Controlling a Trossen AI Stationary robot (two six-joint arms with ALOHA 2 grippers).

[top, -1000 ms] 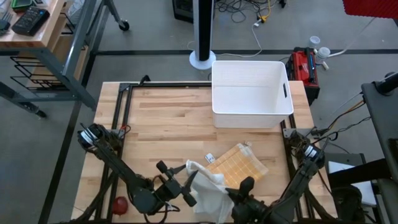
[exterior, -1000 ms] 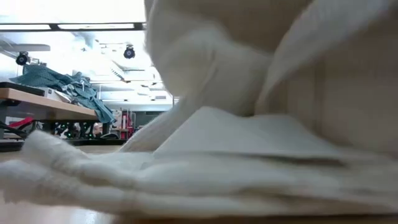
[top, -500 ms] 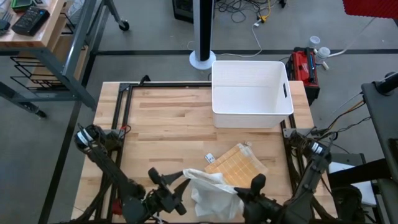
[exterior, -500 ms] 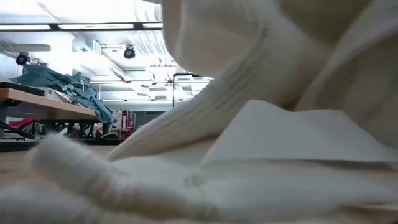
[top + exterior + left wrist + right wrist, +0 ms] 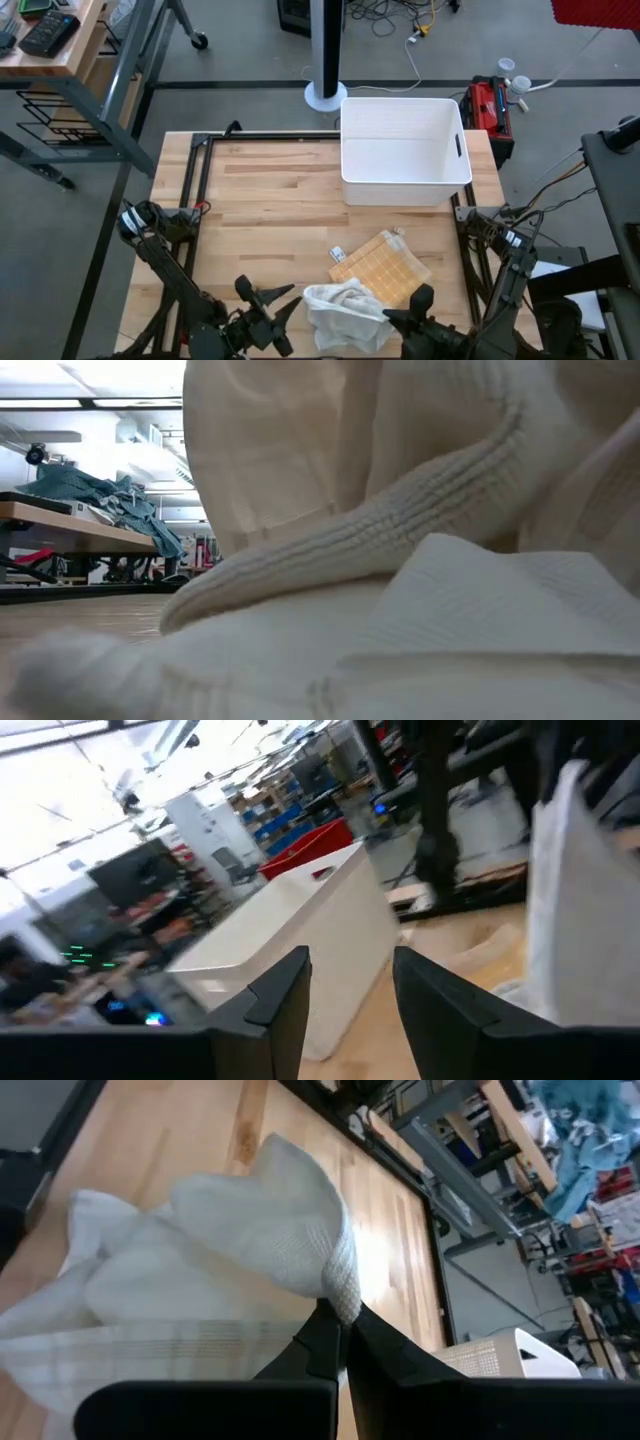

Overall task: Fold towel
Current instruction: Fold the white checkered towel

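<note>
The left gripper [image 5: 350, 990] has its 2 dark fingers [image 5: 282, 990] spread apart with nothing between them. Past them sits a white bin [image 5: 300, 945] on the wooden table [image 5: 450, 960], and a bit of white towel [image 5: 575, 890] hangs off to one side.

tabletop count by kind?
Towel: 1
Woven mat: 1
White bin: 1
Small tag: 1
Red ball: 1
Total: 5
</note>
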